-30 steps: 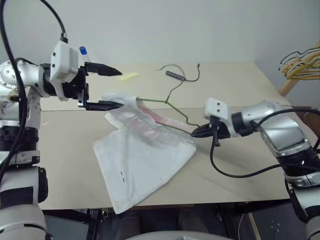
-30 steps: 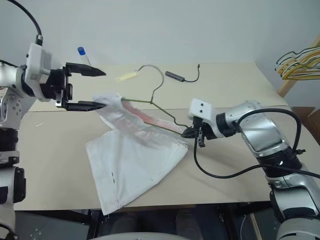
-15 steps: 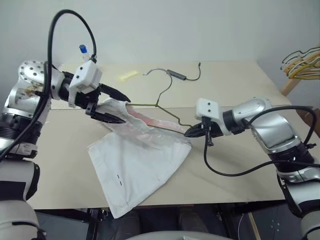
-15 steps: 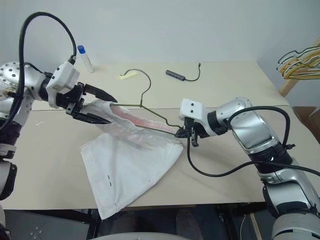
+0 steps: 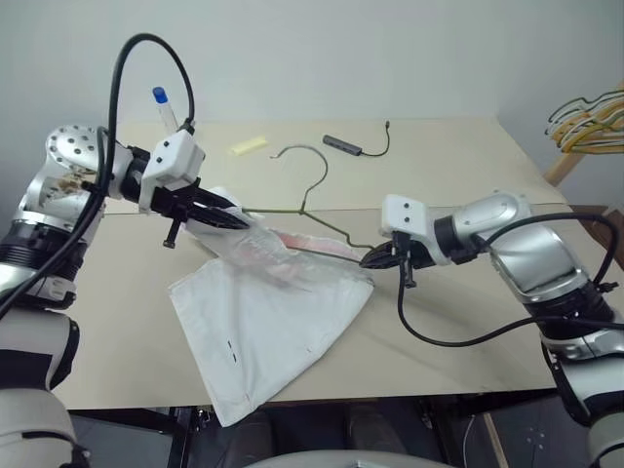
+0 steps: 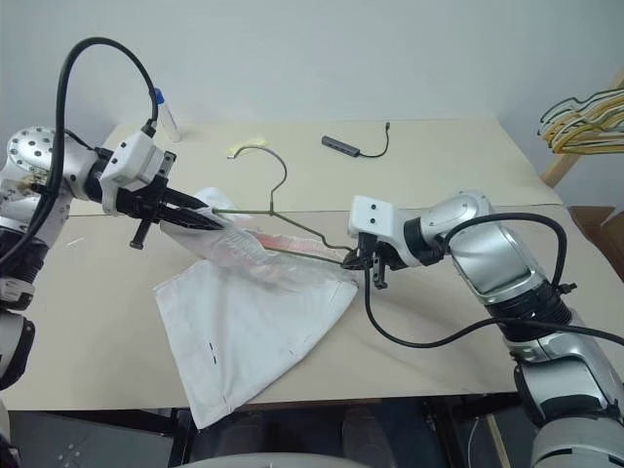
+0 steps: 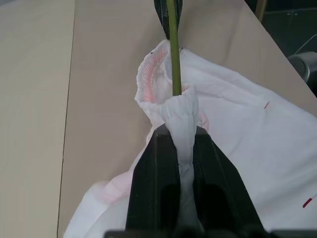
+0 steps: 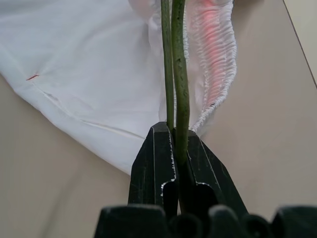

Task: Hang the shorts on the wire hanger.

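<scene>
We see shorts [image 5: 273, 331] spread mid-table, lower hem near front edge, elastic waist lifted toward table [image 5: 468, 175] centre. Wire hanger [image 5: 312, 200] threaded through waist, hook toward back edge. Left gripper [image 7: 179, 148] fingers pinched tight on bunched waistband. Right gripper [image 8: 174, 144] fingers clamped on hanger's wire. Black cable [image 5: 356, 146] and blue-capped tube [image 5: 164, 107] near back edge; hanger bunch [image 5: 590, 117] beyond right corner.

The lower bar of the wire hanger [image 6: 292, 226] is only partly inside the shorts [image 6: 258, 322]. The bunch of hangers [image 6: 585, 122] is cut by the picture's edge.
</scene>
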